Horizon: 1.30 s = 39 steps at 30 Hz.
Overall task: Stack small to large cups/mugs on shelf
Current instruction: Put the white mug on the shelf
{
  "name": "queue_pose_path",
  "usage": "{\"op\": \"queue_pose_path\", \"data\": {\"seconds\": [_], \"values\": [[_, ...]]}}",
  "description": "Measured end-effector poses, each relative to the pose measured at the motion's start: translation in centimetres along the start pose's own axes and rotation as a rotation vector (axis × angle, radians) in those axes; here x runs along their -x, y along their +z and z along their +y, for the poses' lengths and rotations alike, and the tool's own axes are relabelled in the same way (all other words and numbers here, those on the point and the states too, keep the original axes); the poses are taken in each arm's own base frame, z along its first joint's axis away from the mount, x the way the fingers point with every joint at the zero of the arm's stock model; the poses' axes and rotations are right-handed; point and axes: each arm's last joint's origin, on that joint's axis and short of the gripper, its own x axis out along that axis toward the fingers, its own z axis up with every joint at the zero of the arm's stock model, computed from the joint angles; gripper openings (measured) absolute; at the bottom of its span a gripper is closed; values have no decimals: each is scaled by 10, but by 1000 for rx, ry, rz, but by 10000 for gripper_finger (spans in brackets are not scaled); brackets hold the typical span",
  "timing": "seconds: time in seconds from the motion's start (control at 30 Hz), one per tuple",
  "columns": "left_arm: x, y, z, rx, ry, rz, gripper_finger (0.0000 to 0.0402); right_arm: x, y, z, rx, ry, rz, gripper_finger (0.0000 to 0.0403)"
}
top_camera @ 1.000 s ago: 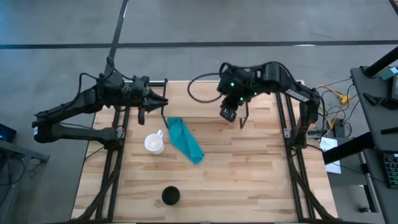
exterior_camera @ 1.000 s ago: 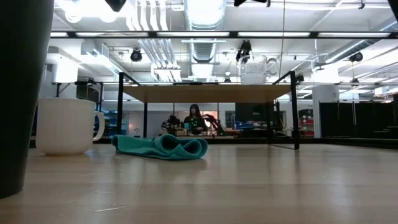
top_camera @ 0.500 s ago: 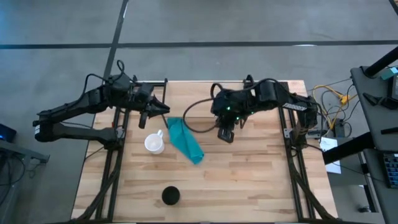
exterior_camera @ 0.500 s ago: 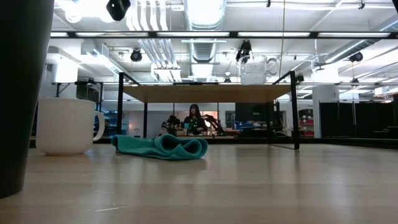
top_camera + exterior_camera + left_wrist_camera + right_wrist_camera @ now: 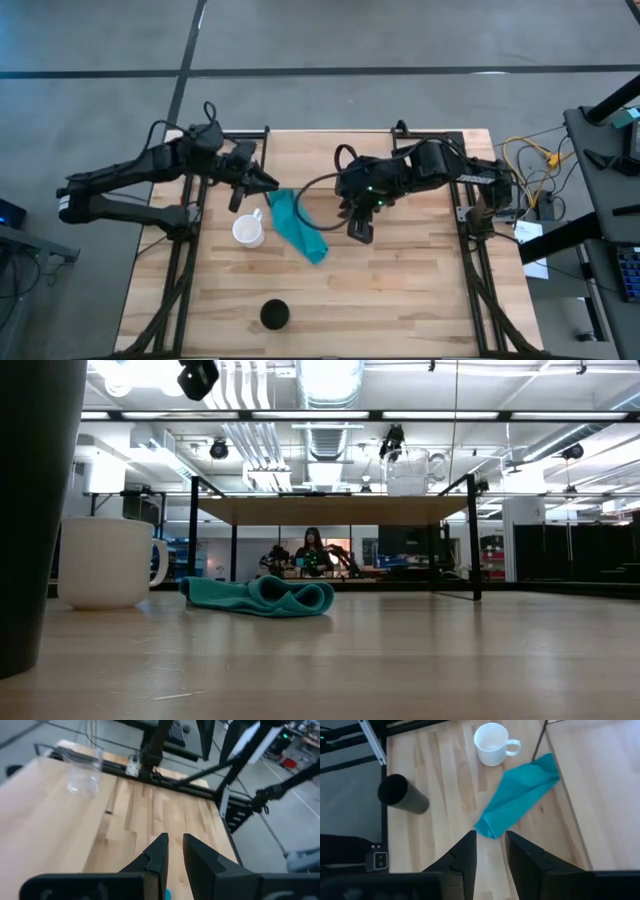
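Colours on the pale, striped wooden tabletop [image 5: 400,300]
White mug [image 5: 248,231], teal cloth [image 5: 298,226], black cup [image 5: 274,315], clear glass cup [image 5: 84,770] on the light-wood shelf [image 5: 45,815]; both arms dark.

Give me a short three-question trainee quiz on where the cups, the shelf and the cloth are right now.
1. Multiple choice: which vessel already stands on the shelf? A) white mug B) glass cup C) black cup
2. True or false: the right gripper is holding the white mug.
3. Fill in: the teal cloth lies on the table next to the ____ mug.

Key: 1) B. 2) False; its fingers are empty, above the table near the cloth. 3) white.
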Motion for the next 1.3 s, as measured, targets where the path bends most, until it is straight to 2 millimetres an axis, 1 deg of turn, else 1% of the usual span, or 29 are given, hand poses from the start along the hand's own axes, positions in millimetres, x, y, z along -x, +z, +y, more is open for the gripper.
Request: {"op": "queue_pose_path", "data": {"seconds": [0.2,0.33,0.47,0.7,0.97,1.17,1.3], "values": [[-16,-7,-4,-27,-40,65,42,-9,-4,16,33,34,-5,93],[-26,-11,-7,-28,-66,102,42,-20,-8,28,60,54,2,96],[-36,-20,-8,-25,-82,149,42,-33,-15,34,79,57,32,104],[-49,-29,-12,-23,-109,204,42,-48,-22,39,94,55,60,112],[-60,-33,-9,-14,-107,239,42,-62,-19,42,131,80,1,112],[-62,-34,-13,-23,-122,239,42,-70,-21,42,137,80,2,114],[-62,-35,-16,-27,-134,248,42,-73,-24,46,122,85,9,115]]}}
